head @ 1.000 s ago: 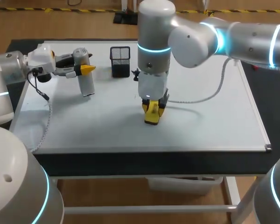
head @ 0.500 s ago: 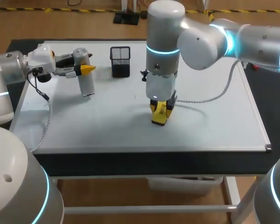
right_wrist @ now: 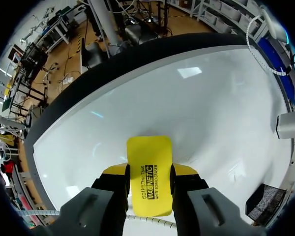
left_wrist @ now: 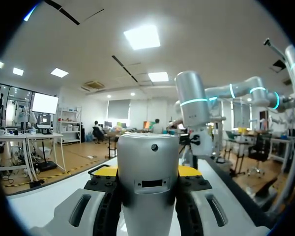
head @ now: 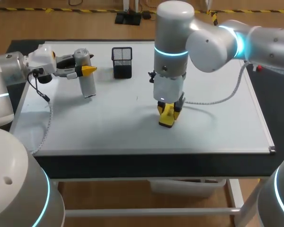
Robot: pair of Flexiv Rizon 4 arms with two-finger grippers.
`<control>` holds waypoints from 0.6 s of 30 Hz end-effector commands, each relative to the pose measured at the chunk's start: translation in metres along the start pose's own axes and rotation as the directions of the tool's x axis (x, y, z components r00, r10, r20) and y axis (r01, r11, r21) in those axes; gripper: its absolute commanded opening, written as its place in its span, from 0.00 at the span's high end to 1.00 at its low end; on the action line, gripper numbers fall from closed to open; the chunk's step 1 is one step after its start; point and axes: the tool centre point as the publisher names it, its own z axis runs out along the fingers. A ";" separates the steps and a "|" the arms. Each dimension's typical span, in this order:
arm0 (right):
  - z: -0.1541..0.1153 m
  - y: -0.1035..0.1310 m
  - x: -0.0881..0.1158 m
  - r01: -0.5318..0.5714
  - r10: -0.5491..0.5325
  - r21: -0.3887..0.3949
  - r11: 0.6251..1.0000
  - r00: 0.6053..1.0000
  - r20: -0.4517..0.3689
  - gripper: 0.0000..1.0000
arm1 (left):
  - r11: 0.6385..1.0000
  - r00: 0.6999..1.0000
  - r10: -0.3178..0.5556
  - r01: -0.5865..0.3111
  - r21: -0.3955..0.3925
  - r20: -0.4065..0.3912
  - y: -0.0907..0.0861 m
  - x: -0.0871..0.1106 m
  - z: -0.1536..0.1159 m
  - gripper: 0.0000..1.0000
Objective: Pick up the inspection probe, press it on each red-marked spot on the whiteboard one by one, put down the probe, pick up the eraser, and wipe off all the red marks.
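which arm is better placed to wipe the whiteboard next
Right: the right claw grips the yellow eraser at the middle of the whiteboard. The left claw holds the probe off at the far left.

Bright, even light falls from overhead. In the head view the whiteboard (head: 109, 123) is evenly lit, with only faint, soft shadows beside the right gripper (head: 166, 120) and the probe (head: 87, 82). In the right wrist view pale lamp reflections glare on the board, ahead of the eraser (right_wrist: 148, 172). Cyan rings glow on the right arm (head: 213, 40).
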 end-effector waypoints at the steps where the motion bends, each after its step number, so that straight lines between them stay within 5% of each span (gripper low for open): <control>1: 0.005 -0.003 0.008 -0.001 0.001 0.012 1.000 1.000 0.006 1.00 | 1.000 1.000 0.001 -0.001 0.001 0.000 -0.001 0.000 0.000 1.00; 18: -0.058 -0.025 0.008 -0.009 0.005 0.118 0.993 0.999 0.035 1.00 | 1.000 1.000 0.001 -0.001 0.001 0.000 -0.001 0.000 0.000 1.00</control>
